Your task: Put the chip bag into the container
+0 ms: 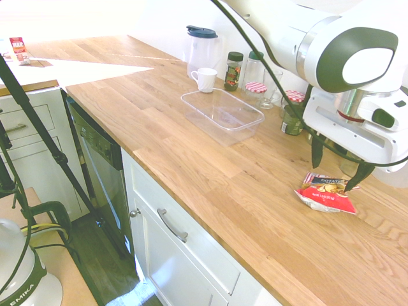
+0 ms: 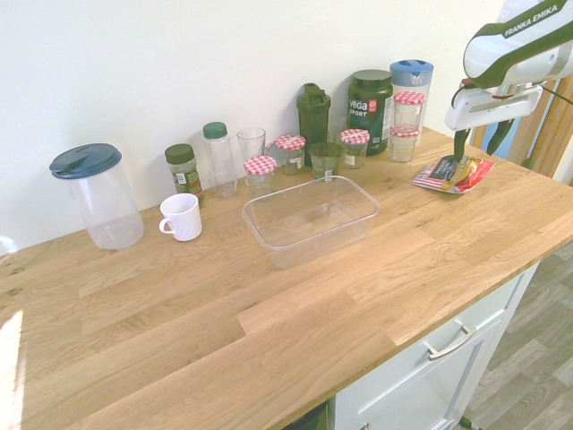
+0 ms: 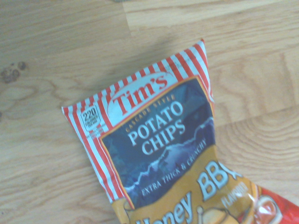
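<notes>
Small crinkly red-and-striped chip bag (image 1: 326,193) lies flat on the wooden countertop (image 1: 191,159), label up, nothing pinning it. The white arm's two-finger gripper (image 1: 336,167) hangs right over it, fingers apart and straddling the bag's far end, likely lined up for a pinch. Shallow clear plastic rectangular container (image 2: 310,218) sits empty, well apart from the bag, in front of the jar row, open top giving easy drop access.

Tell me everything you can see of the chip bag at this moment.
The chip bag is a small crinkly packet, red-and-white striped at one end, with a dark blue panel reading "Tim's Potato Chips" and a red end with a chip picture. It lies flat on the wooden counter, well apart from the container. The open gripper hangs just above it, not yet gripping.
</notes>
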You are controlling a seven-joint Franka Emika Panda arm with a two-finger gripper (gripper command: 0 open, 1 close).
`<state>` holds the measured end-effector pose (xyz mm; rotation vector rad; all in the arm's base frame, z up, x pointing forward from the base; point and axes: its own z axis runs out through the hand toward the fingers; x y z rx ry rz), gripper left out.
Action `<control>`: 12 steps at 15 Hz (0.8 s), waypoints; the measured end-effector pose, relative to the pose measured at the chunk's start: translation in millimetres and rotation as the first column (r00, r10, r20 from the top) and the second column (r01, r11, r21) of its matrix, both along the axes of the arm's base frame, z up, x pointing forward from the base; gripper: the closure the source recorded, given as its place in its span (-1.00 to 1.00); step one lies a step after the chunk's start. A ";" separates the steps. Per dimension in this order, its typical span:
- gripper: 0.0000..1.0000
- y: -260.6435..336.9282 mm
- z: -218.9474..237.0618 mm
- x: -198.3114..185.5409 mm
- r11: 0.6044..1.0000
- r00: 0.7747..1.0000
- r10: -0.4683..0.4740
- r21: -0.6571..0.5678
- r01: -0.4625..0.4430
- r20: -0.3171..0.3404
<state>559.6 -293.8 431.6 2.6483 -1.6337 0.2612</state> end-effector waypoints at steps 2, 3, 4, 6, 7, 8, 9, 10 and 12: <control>1.00 -1.6 -7.3 15.2 1.000 1.000 0.004 0.003 -0.004 -0.012; 1.00 -3.4 -10.6 21.0 1.000 1.000 0.005 0.001 -0.005 -0.014; 1.00 -5.0 -13.1 25.6 1.000 1.000 0.006 -0.001 -0.006 -0.015; 1.00 -6.8 -18.6 32.1 1.000 1.000 0.009 -0.003 -0.009 -0.023; 1.00 -7.0 -22.6 33.6 1.000 1.000 0.010 -0.002 -0.010 -0.029; 1.00 -7.2 -26.8 34.4 1.000 0.999 0.010 0.000 -0.010 -0.035; 1.00 -7.5 -29.9 35.2 1.000 0.999 0.010 0.001 -0.009 -0.039; 1.00 -8.2 -31.9 35.9 1.000 0.999 0.009 0.003 -0.008 -0.040; 1.00 -12.1 -35.0 35.9 1.000 0.999 0.005 0.009 -0.005 -0.041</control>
